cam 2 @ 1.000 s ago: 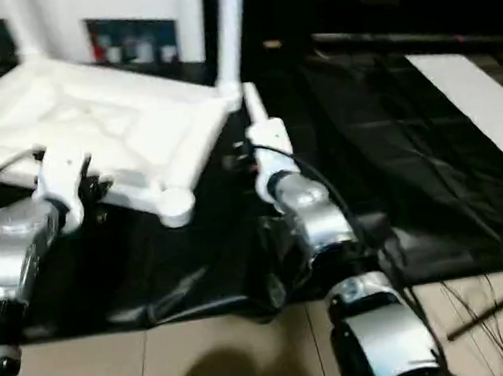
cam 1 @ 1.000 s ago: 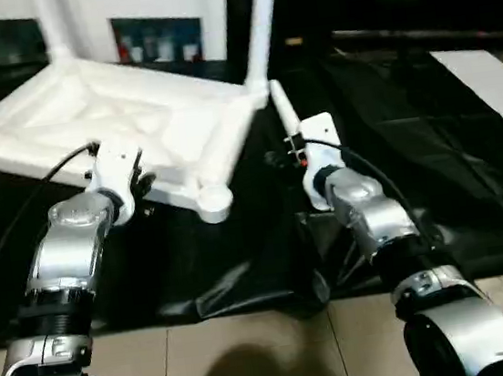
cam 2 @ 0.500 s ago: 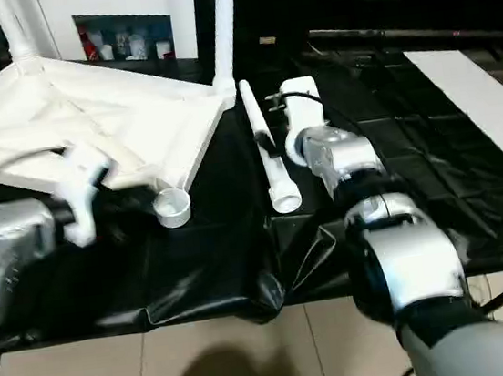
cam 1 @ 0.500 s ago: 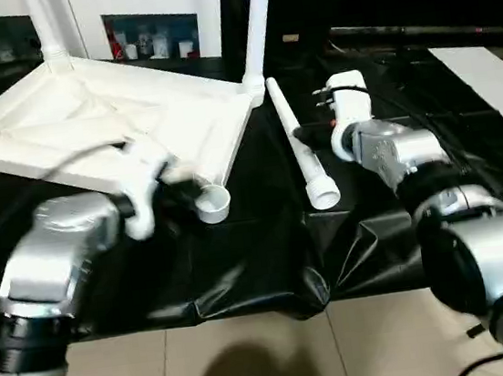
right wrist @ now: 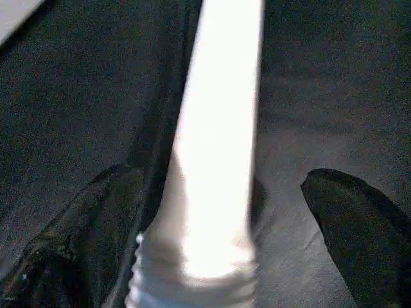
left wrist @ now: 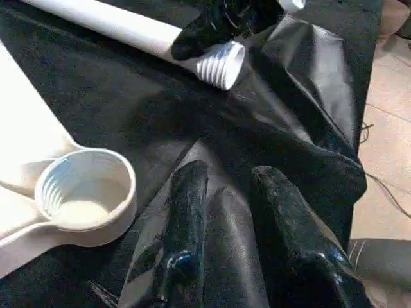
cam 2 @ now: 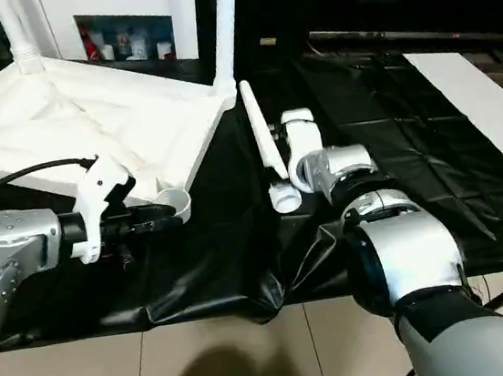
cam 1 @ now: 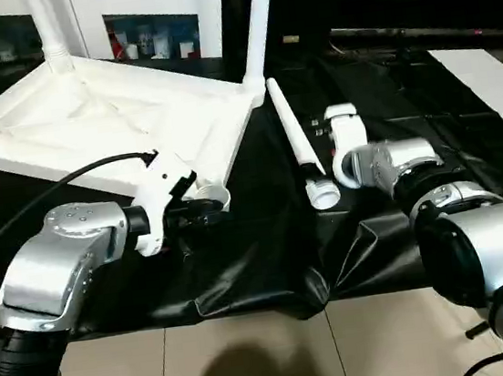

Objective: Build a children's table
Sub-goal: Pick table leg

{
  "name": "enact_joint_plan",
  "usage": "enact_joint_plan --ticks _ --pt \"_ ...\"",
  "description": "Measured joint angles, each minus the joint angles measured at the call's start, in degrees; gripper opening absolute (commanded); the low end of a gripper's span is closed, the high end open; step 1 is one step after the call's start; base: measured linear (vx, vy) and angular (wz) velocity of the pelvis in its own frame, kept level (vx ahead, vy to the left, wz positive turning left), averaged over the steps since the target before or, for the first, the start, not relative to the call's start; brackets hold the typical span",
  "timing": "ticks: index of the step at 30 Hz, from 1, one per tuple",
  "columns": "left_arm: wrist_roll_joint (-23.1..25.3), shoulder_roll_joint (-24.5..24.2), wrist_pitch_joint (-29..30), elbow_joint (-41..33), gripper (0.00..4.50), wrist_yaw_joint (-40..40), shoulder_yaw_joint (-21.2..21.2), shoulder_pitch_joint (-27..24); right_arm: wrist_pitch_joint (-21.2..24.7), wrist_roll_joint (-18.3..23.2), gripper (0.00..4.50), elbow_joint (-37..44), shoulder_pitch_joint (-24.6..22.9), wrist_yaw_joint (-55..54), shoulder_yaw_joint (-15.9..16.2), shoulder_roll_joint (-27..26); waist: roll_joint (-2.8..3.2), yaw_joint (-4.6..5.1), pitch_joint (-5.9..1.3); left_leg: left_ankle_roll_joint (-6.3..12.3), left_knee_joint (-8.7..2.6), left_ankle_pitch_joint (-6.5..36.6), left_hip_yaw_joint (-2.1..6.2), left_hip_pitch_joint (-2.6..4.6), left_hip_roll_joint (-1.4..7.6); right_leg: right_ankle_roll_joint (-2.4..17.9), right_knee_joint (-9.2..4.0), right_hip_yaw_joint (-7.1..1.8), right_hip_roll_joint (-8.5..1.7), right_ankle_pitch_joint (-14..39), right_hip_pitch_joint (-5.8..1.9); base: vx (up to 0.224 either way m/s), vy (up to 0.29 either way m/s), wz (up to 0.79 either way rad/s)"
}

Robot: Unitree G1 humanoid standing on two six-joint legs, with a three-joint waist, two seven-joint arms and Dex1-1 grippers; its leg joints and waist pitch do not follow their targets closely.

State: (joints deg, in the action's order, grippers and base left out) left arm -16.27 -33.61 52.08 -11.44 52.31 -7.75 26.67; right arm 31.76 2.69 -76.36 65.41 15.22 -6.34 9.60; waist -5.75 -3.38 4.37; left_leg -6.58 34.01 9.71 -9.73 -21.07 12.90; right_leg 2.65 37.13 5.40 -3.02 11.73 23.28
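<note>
The children's table's white tabletop [cam 1: 115, 122] lies ribbed side up on the black sheet, with two legs [cam 1: 257, 22] standing in its far sockets. Its near corner socket [left wrist: 87, 199] holds nothing. A loose leg [cam 1: 299, 141] lies beside the tabletop, threaded end [left wrist: 218, 64] toward me. My right gripper [right wrist: 225, 186] is open, one finger on each side of that leg just above the thread, not closed on it. My left gripper [left wrist: 228, 176] hovers low beside the near socket, its fingers [cam 1: 201, 210] a little apart with nothing between them.
A long flat white board [cam 1: 495, 76] lies at the far right of the worktable. The black sheet [cam 1: 317, 272] is crumpled at the front edge, above the tiled floor. A white cabinet [cam 1: 150, 35] stands behind. A black cable [cam 1: 50, 190] trails from my left wrist.
My right gripper has opened wider and come down over the loose leg near its threaded end. My left gripper has left the tabletop's edge and now points past the near socket.
</note>
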Motion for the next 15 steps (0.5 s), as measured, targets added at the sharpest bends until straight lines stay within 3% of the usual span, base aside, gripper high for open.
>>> enact_joint_plan --ticks 4,6,15 --pt "-1.03 -0.53 1.33 -1.53 1.26 0.25 -0.02 -0.09 1.56 0.04 4.45 -0.85 -0.94 0.43 -0.13 -0.45 -0.04 -0.03 -0.01 -0.02 0.01 -0.01 -0.01 -0.01 0.00 0.00 -0.01 0.00 0.00 0.00 0.00 0.000 0.000 0.00" --pt "-1.13 -0.53 1.76 -1.75 1.26 0.38 -0.02 -0.09 1.61 0.16 4.18 -0.98 -1.37 0.38 -0.65 -0.45 -0.11 -0.18 -0.01 -0.02 0.04 -0.01 0.00 -0.02 0.00 0.00 0.00 0.00 -0.01 0.00 0.00 0.000 0.000 0.00" --pt "-0.03 1.37 0.21 -1.69 2.08 -4.16 0.27 -0.18 1.99 0.69 3.41 -1.32 -1.41 1.26 -2.29 -0.43 -0.50 -0.23 -0.11 -0.02 0.11 -0.01 0.00 -0.04 0.00 -0.06 0.04 0.00 -0.03 -0.03 0.00 0.000 0.000 0.00"
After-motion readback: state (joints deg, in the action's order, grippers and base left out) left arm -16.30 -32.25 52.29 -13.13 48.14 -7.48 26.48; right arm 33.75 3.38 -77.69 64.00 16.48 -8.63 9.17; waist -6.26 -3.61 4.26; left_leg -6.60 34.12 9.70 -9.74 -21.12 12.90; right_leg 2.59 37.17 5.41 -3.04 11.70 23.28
